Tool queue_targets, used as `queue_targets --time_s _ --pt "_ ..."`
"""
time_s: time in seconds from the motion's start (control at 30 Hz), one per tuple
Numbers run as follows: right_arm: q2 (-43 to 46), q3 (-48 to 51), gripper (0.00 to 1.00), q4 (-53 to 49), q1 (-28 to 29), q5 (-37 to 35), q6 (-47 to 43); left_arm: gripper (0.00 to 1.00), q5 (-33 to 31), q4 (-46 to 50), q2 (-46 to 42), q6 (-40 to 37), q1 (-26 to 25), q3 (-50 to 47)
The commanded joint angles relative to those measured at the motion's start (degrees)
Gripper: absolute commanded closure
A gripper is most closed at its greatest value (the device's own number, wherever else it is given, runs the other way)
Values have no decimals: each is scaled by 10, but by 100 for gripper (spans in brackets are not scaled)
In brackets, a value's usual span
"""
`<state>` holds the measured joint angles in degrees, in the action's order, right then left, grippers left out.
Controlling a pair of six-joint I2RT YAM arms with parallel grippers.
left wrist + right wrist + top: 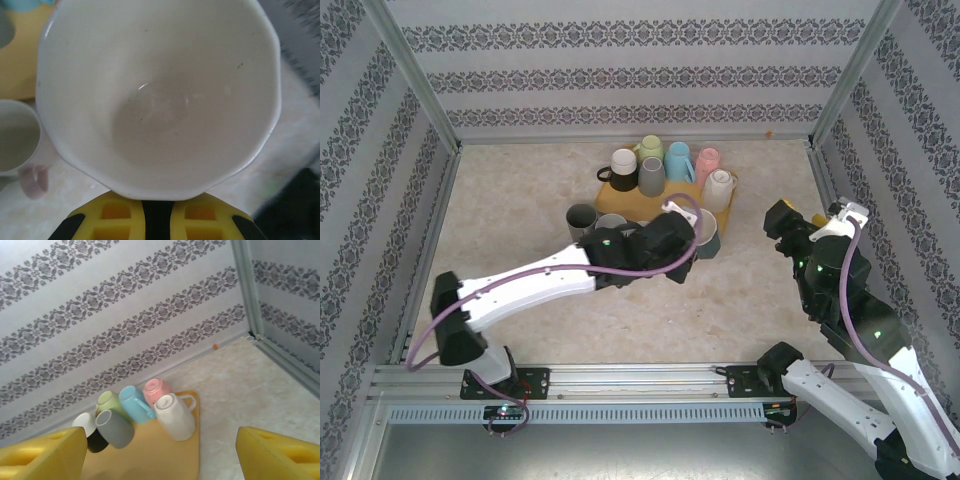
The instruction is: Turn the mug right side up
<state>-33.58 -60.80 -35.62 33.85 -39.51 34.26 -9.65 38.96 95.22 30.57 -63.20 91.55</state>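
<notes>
Mug was clamped in the left gripper at the tray's near edge, mouth showing, likely mid-turn. Right gripper hung wide, empty, beside the tray; set-down was yet to come.

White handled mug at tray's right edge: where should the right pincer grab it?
Probably across the white mug's body, from the tray's open right side: it stands base up, handle on its free side, pink mug and blue mug crowding its left.
</notes>
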Motion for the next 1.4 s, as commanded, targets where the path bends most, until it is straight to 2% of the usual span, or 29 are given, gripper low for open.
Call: queue_targets --time_s 0.0,0.17,0.4,0.57,0.77,1.37 --pt "3 -11 22 -22 -6 -40 -2 100 -91 53 25 25 -4 52" --pt "13 2 22 -14 -6 -28 -14 100 -126 85 91 32 -3 94" --pt "25 25 22 -13 -6 -3 -19 100 -111 67 146 46 2 104" --pt "25 29 22 -21 -6 -2 -22 100 -60 44 159 78 28 90" --pt "15 36 22 -24 -6 10 -20 100 -39 35 176 99 46 89" --pt "0 68 22 -3 -7 20 -6 100 -38 46 210 143 59 95"
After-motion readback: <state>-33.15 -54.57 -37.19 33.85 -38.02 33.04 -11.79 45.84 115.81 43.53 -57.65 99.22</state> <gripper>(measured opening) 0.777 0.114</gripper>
